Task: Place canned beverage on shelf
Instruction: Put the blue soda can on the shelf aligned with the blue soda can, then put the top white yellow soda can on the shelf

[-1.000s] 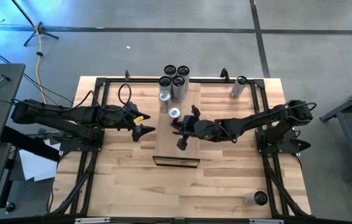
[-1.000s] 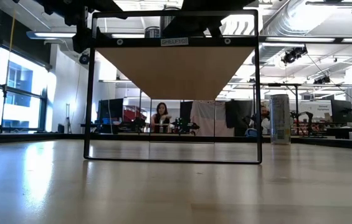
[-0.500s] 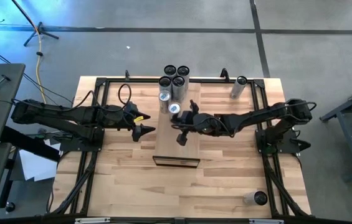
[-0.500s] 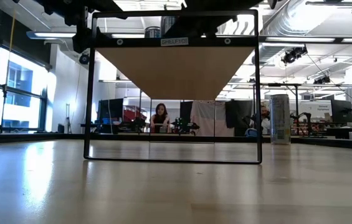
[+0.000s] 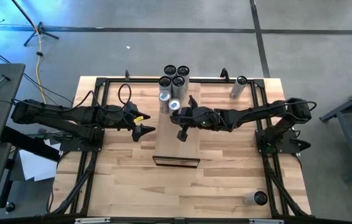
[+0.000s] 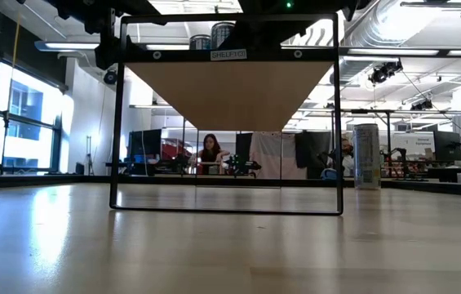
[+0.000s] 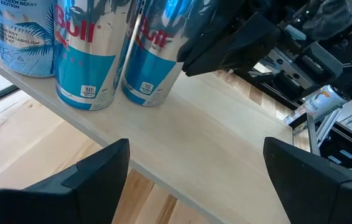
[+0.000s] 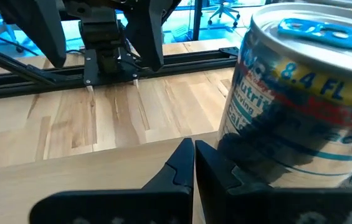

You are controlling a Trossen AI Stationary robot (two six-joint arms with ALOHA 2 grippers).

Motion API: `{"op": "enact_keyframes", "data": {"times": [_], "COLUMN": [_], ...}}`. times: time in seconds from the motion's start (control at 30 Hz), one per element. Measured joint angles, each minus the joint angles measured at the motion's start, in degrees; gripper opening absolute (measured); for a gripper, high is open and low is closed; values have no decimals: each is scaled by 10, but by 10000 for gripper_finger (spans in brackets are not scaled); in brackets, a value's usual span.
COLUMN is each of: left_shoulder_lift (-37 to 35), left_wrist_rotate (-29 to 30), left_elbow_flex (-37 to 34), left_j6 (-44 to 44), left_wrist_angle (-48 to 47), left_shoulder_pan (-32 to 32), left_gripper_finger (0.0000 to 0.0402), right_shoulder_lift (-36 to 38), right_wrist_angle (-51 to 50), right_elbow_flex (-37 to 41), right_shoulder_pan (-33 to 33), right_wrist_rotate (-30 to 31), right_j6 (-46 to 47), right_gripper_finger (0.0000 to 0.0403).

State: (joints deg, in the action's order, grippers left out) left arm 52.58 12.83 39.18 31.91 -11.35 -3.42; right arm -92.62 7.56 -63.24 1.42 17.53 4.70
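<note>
Right gripper [image 5: 181,136] is over the shelf [image 5: 177,149] with its fingers [image 8: 188,167] pressed tight together, nothing between them. The nearest can [image 5: 174,106] stands upright on the shelf right beside those closed tips, off to one side of them in the right wrist view (so close its wall fills that side of the picture); I cannot tell whether the fingers touch it. Its long axis runs straight up, top face to the overhead camera, so any push from here meets the round wall side-on.

Behind that can, farther from the fingertips, the other cans [image 5: 175,79] bunch at the shelf's far end, upright, packed close.

Left gripper [image 5: 143,131] waits off the shelf's long edge, fingers [image 7: 95,168] spread wide and holding nothing. From its wrist camera two blue-and-silver cans stand to the upper left of the open jaws, beyond the shelf edge, with the right arm's dark gripper to the right of them.

My read: the right arm is clearly the nearer one, and what matters next is that the can sits beside its fingers, not between them. Shut like that it can nudge but not grasp, and a nudge high on the wall could tip the can.
</note>
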Motion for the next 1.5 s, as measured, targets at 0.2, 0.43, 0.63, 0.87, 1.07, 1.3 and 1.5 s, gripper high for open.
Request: {"op": "enact_keyframes", "data": {"times": [0.2,0.43,0.63,0.87,1.07,1.3,1.5], "left_shoulder_lift": [0,0,0,0,0,0,1], "left_wrist_rotate": [0,0,5,8,14,5,-42], "left_elbow_flex": [0,0,0,0,0,0,11], "left_j6": [0,0,0,-2,-11,-30,-7], "left_wrist_angle": [0,0,0,0,1,15,19], "left_shoulder_pan": [0,0,0,0,0,0,1], "left_gripper_finger": [337,337,337,337,337,337,337], "right_shoulder_lift": [0,0,0,0,0,11,44], "right_wrist_angle": [0,0,0,0,0,-15,-33], "right_elbow_flex": [0,0,0,0,0,0,0], "right_shoulder_pan": [-12,-24,-33,-44,-50,-50,-47], "right_wrist_rotate": [-15,-20,-20,-28,-47,-76,-177], "right_j6": [-11,-22,-25,-37,-37,-33,-3], "right_gripper_finger": [0,0,0,0,0,0,0]}}
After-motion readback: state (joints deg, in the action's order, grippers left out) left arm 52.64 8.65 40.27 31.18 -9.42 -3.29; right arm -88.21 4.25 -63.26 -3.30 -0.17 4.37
